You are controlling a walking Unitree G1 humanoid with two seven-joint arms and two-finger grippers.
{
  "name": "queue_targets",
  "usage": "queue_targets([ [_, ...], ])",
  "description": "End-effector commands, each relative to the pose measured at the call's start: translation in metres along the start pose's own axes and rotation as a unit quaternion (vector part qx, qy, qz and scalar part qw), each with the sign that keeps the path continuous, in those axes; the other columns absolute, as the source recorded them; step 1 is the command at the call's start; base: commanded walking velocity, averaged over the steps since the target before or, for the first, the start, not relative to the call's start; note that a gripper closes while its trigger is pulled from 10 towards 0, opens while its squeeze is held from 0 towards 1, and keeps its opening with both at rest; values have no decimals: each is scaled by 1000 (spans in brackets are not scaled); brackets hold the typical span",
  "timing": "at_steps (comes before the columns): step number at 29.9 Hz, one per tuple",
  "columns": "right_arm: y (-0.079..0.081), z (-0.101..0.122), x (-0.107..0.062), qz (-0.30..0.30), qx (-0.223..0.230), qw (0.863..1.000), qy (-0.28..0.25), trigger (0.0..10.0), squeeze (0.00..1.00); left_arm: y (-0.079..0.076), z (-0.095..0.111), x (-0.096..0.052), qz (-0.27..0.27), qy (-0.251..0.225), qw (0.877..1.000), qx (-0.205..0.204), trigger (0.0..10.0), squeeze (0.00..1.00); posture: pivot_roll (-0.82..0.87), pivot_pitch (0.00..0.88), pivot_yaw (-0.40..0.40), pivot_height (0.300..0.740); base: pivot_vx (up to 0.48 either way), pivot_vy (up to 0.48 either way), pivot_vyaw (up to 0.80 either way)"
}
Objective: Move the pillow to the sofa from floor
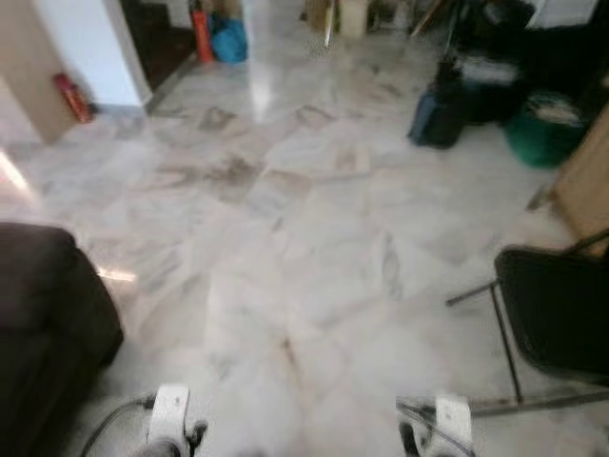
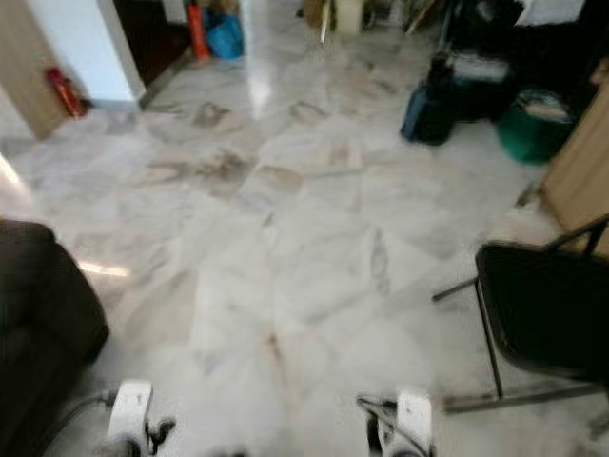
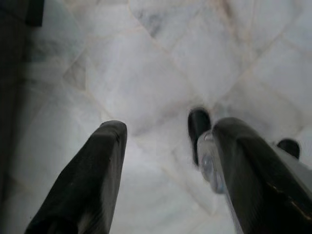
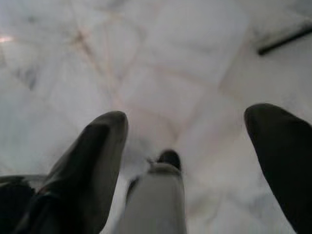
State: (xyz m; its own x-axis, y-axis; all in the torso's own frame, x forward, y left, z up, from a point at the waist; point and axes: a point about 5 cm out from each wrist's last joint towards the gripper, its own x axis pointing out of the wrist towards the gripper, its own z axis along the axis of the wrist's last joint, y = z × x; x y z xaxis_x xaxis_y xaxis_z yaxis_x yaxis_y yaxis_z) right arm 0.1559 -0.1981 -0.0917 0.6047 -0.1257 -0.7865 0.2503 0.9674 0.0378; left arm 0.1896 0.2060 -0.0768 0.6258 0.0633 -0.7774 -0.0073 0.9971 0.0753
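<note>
Two pincers: left pincer (image 3: 165,146) and right pincer (image 4: 187,139) hang over the white marble floor (image 1: 304,248), fingers spread wide, nothing held.
Sofa: dark brown fabric sofa (image 1: 43,314) at 9 o'clock.
Chair: black folding chair (image 1: 557,309) at 3 o'clock.
Pillow: whereabouts cannot be told.
Far end: blue bag (image 1: 436,114), green basket (image 1: 542,129) at 1 o'clock.

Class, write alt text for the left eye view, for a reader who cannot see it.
A marble floor stretches ahead, with a dark sofa at the left edge and a black chair at the right. Bags and a red extinguisher sit far off. Both arms hang low at the bottom edge.
</note>
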Motion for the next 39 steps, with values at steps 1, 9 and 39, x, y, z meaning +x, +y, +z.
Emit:
queue_targets([
  [1,5,1,1,5,3,1000,-1,10000,0,6,0,-1,7,2,1000,1,10000,0,59,46,12,740,-315,0,0],
  [9,4,2,1,4,3,1000,0,10000,0,6,0,0,9,3,1000,-3,10000,0,59,58,8,740,-235,0,0],
  [39,5,4,2,12,-17,1000,2,10000,0,6,2,0,9,3,1000,-2,10000,0,59,66,3,740,0,0,15],
])
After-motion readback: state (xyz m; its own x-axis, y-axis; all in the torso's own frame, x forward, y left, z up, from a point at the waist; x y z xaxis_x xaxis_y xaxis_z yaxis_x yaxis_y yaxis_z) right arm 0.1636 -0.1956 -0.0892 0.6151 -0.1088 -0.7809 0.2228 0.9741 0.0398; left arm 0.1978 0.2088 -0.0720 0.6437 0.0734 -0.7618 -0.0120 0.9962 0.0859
